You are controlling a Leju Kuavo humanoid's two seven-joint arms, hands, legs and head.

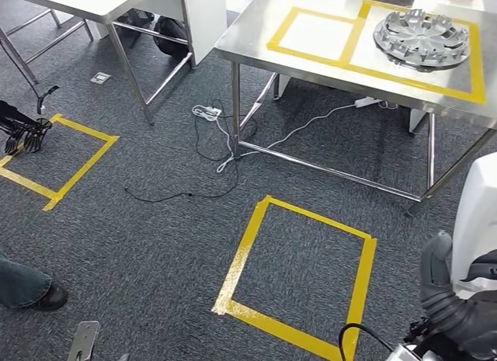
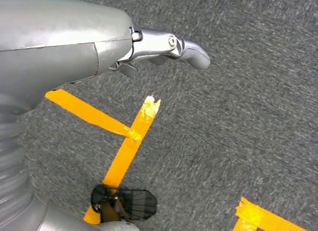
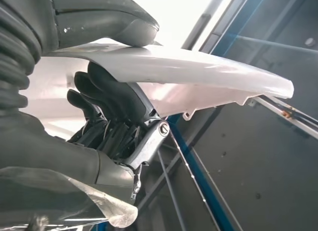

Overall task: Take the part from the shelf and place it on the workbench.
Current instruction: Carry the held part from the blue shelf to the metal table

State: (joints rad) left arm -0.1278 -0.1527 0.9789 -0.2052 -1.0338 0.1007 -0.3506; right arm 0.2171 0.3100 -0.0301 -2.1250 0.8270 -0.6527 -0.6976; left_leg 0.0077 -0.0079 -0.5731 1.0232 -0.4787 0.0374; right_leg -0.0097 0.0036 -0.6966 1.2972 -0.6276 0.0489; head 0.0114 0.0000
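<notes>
wheel cover (image 1: 422,37) on workbench (image 1: 258,35), far right

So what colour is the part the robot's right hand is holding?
White, glossy. The part shows best in the right wrist view, gripped by the right hand.

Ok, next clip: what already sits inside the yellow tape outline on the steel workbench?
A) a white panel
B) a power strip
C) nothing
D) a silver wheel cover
D: the head view shows a silver wheel cover lying inside the right-hand taped rectangle on the workbench, while the white part is gripped in the right hand.
</notes>
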